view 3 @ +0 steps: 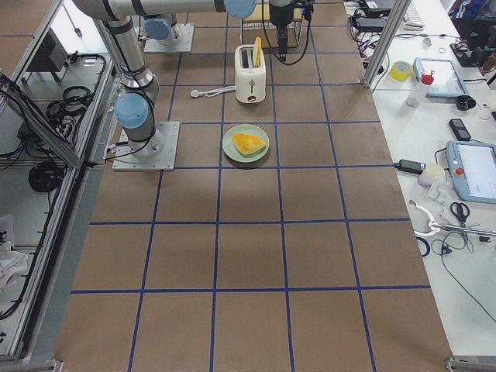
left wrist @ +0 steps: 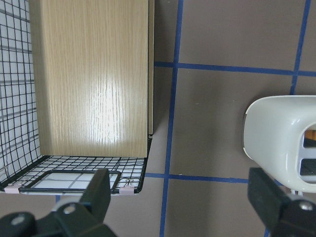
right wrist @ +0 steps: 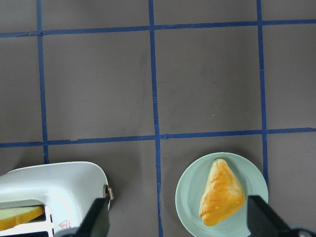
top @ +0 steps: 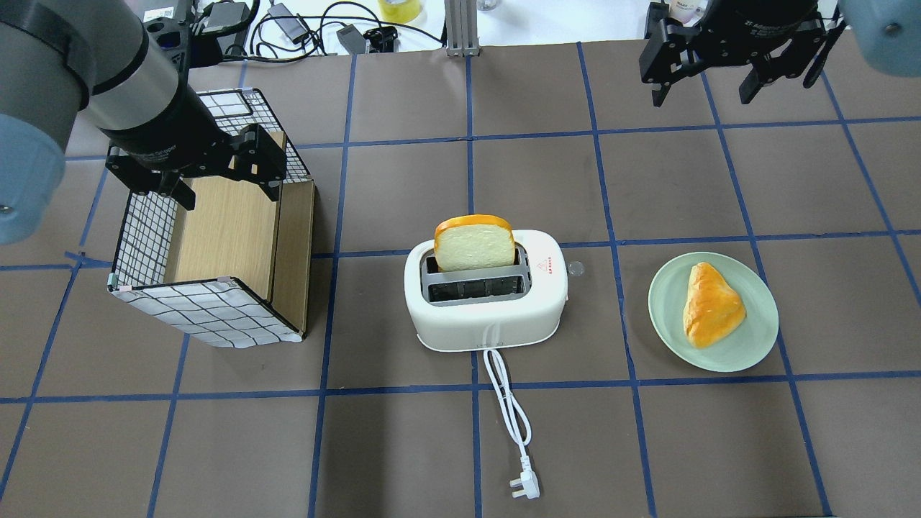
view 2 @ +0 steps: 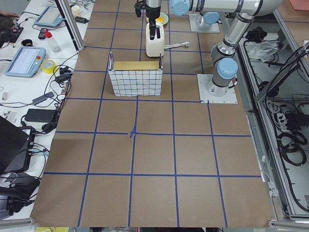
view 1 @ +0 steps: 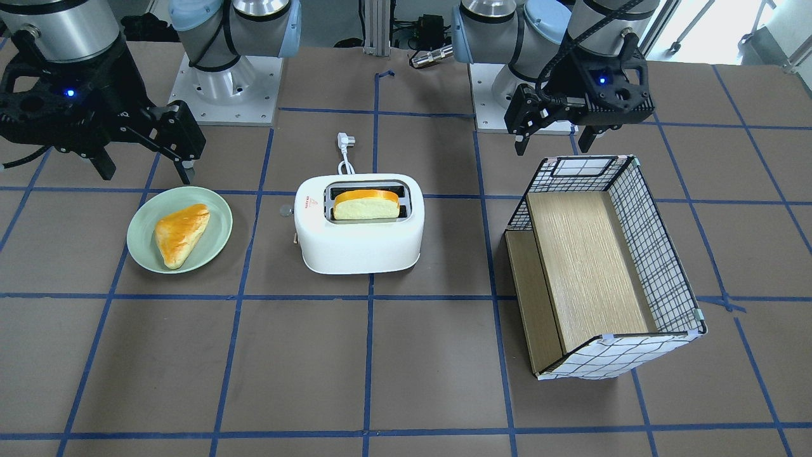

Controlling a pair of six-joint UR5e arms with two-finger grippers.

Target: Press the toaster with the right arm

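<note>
The white toaster (view 1: 358, 244) stands mid-table with a slice of bread (view 1: 366, 204) upright in one slot; the overhead view shows it too (top: 489, 324). Its small side lever (right wrist: 107, 192) faces the plate side. My right gripper (view 1: 144, 170) is open and empty. It hangs high over the table behind the plate, apart from the toaster, and also shows in the overhead view (top: 701, 93). In the right wrist view the toaster (right wrist: 54, 182) sits at the lower left by one of my spread fingers (right wrist: 96, 222). My left gripper (view 1: 552, 147) is open and empty above the checked box.
A green plate (view 1: 143, 251) with a triangular pastry (view 1: 181, 231) lies on the toaster's lever side. The checked wire-pattern box (view 1: 596, 266) with wooden boards lies on the other side. The toaster's white cord and plug (top: 522, 485) trail toward the robot.
</note>
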